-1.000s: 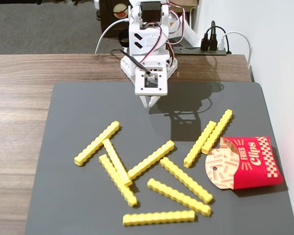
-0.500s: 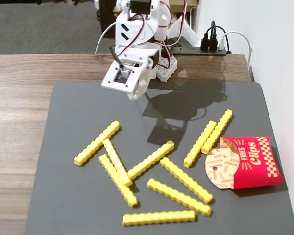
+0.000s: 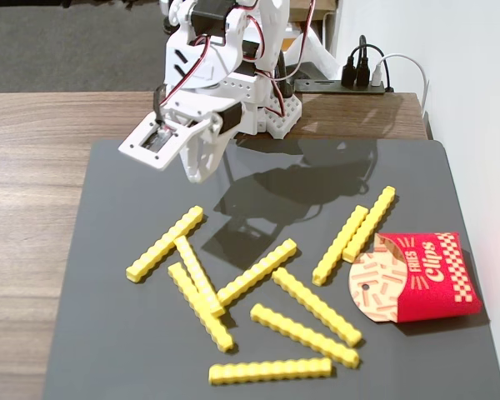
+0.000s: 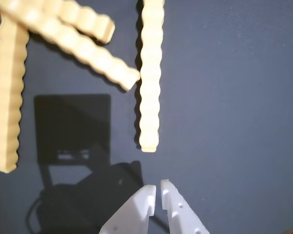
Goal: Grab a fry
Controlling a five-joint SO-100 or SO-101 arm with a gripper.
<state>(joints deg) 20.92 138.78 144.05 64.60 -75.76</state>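
Observation:
Several bright yellow crinkle-sided fries lie scattered on the dark mat (image 3: 108,350); one of them (image 3: 165,243) lies closest below my gripper. My white gripper (image 3: 196,171) hangs above the mat's upper left part, above and apart from the fries. In the wrist view one fry (image 4: 150,73) runs straight up the frame, its near end a short way ahead of my gripper (image 4: 156,187). The jaws are nearly together with only a thin slit between them and nothing in it. Other fries (image 4: 7,97) (image 4: 83,46) lie to the left in the wrist view.
A red "Fries" carton (image 3: 429,279) lies on its side at the mat's right edge. The arm's base (image 3: 271,108) stands at the mat's far edge, with a power strip and cables (image 3: 358,79) behind it. Wooden table (image 3: 33,192) shows at the mat's left and far sides.

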